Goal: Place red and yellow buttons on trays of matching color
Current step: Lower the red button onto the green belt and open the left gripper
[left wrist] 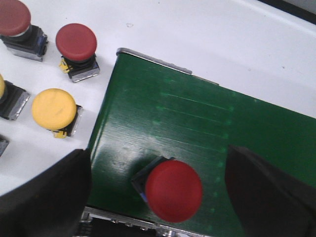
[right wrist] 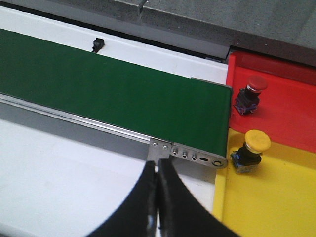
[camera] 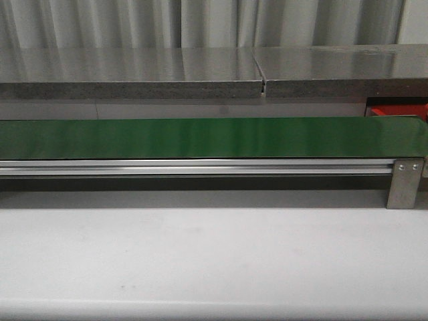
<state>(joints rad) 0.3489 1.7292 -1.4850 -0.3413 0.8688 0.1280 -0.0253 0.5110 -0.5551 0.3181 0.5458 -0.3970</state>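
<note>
In the left wrist view a red button (left wrist: 173, 190) stands on the green conveyor belt (left wrist: 197, 123), between the wide-apart fingers of my open left gripper (left wrist: 158, 197), untouched by either. Beside the belt's end, on the white table, sit two more red buttons (left wrist: 75, 42) (left wrist: 14, 17) and two yellow buttons (left wrist: 54, 108). My right gripper (right wrist: 158, 170) is shut and empty over the white table near the belt's other end. Past that end, one red button (right wrist: 256, 85) rests in the red tray (right wrist: 291, 113) and one yellow button (right wrist: 256, 141) in the yellow tray (right wrist: 266, 207).
The green belt (camera: 214, 137) with its aluminium rail (camera: 200, 167) runs across the front view, with a grey counter (camera: 134, 70) behind it. A metal bracket (right wrist: 190, 153) sits at the belt's end beside the trays. A small black sensor (right wrist: 98, 44) stands behind the belt.
</note>
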